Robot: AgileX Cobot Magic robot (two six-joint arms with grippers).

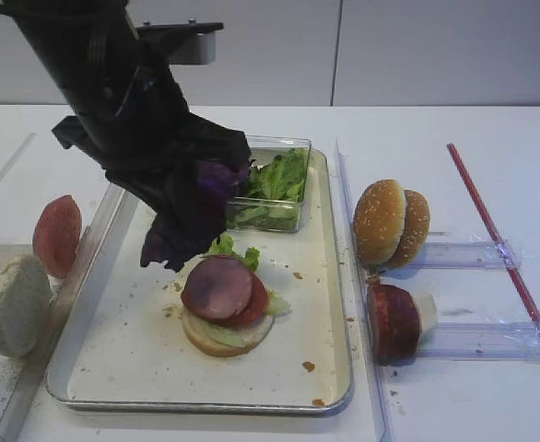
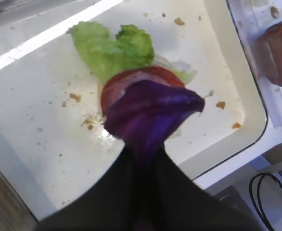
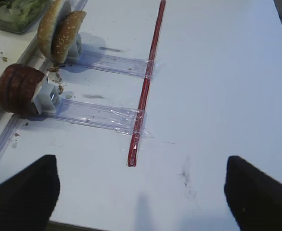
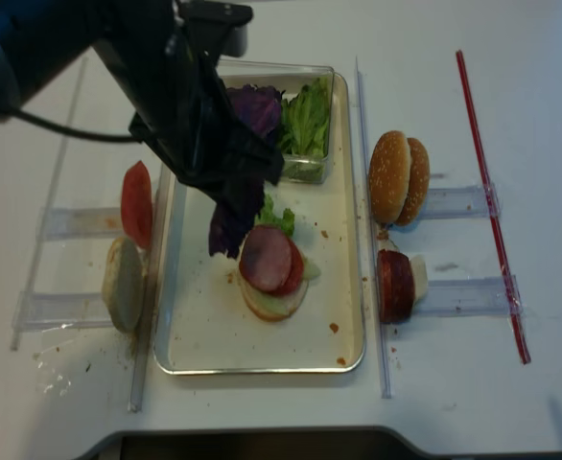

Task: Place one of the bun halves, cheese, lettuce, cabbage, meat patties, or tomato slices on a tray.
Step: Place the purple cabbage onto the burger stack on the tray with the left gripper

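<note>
The tray point(image 1: 330, 304) lies at the table's front edge, holding a half-built burger of bun base, lettuce point(image 1: 228, 247), tomato and a meat slice on top. Above the burger's left side the left gripper point(image 2: 142, 166) hangs clenched on the cabbage point(image 2: 150, 113), clear of the stack. The right gripper point(image 3: 141, 187) hovers over bare table with jaws spread wide.

clear box point(image 1: 270, 189) blocking tray point(image 1: 330, 304) far end, near half open

Cabbage point(image 2: 148, 113): glossy purple leaf. Tray point(image 1: 330, 405): shiny metal rim, matt cream floor. Box point(image 1: 293, 145): clear plastic.
</note>
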